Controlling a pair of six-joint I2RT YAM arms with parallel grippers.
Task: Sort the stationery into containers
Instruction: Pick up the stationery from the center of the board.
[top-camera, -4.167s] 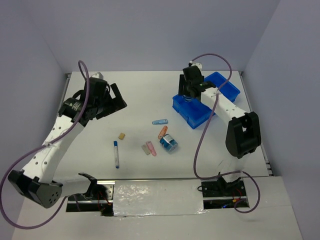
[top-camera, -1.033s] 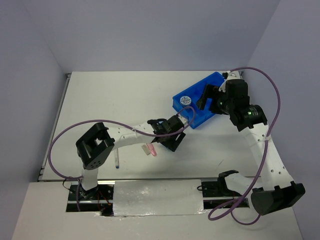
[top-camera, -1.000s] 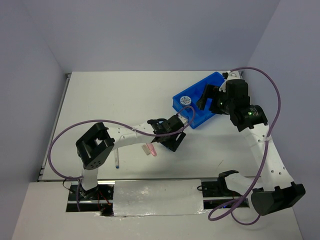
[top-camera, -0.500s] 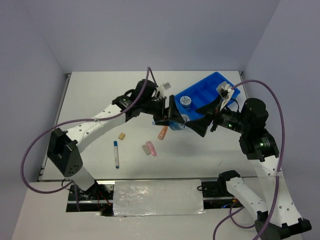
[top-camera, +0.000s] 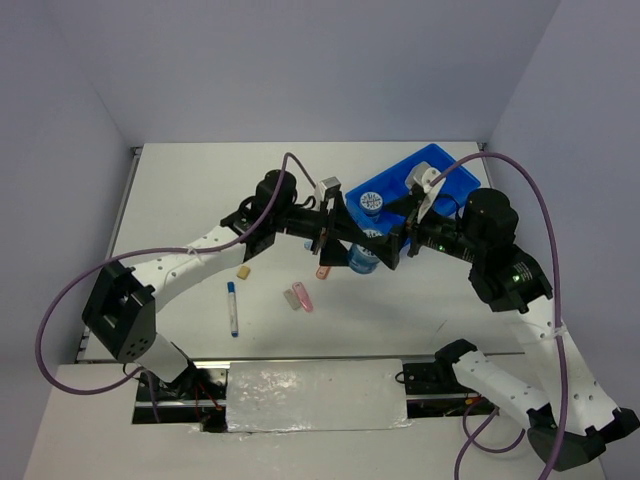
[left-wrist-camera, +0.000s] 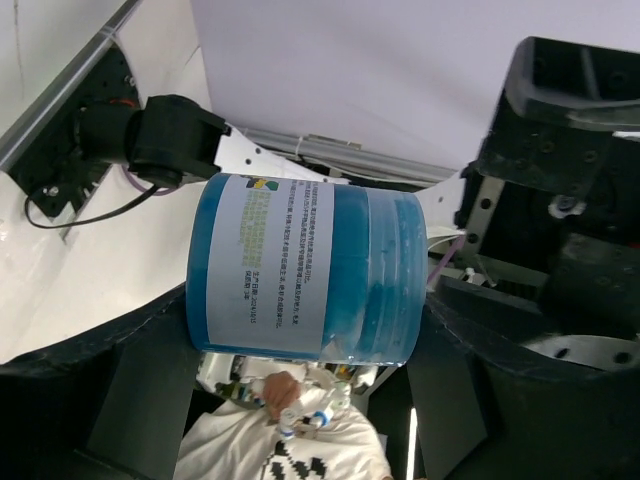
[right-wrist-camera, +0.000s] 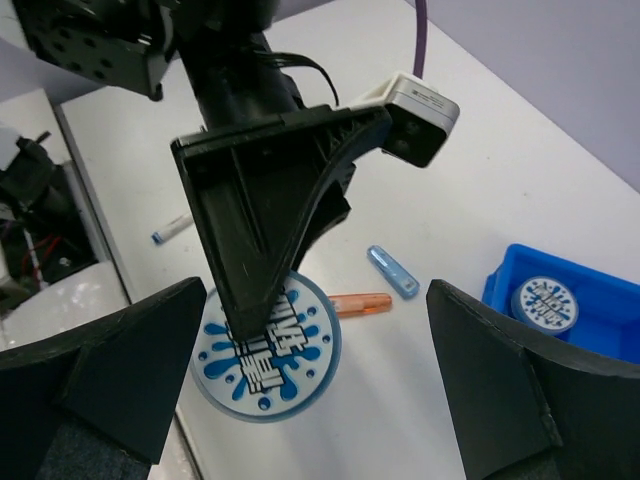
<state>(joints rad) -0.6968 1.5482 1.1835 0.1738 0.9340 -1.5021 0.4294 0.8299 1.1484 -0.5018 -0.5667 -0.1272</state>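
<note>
My left gripper (top-camera: 350, 245) is shut on a blue clear jar (top-camera: 365, 257) and holds it above the table, just left of the bright blue tray (top-camera: 440, 172). In the left wrist view the jar (left-wrist-camera: 305, 275) sits between both fingers. My right gripper (top-camera: 400, 238) is open and empty, facing the jar's white patterned face (right-wrist-camera: 265, 340). A second jar (top-camera: 371, 203) lies in the tray. The orange piece (top-camera: 324, 270), pink and grey pieces (top-camera: 298, 297), tan eraser (top-camera: 243, 271) and pen (top-camera: 233, 307) lie on the table. The blue slim piece (right-wrist-camera: 392, 270) lies beside the orange one (right-wrist-camera: 355, 302).
The tray stands at the back right by the wall. The two arms meet over the middle of the table, with purple cables looping above them. The loose items lie in front of and below the left arm.
My left gripper has lifted the blue jar off the table and carried it up and right toward the tray. My right gripper has risen from the tray and turned to face it.
</note>
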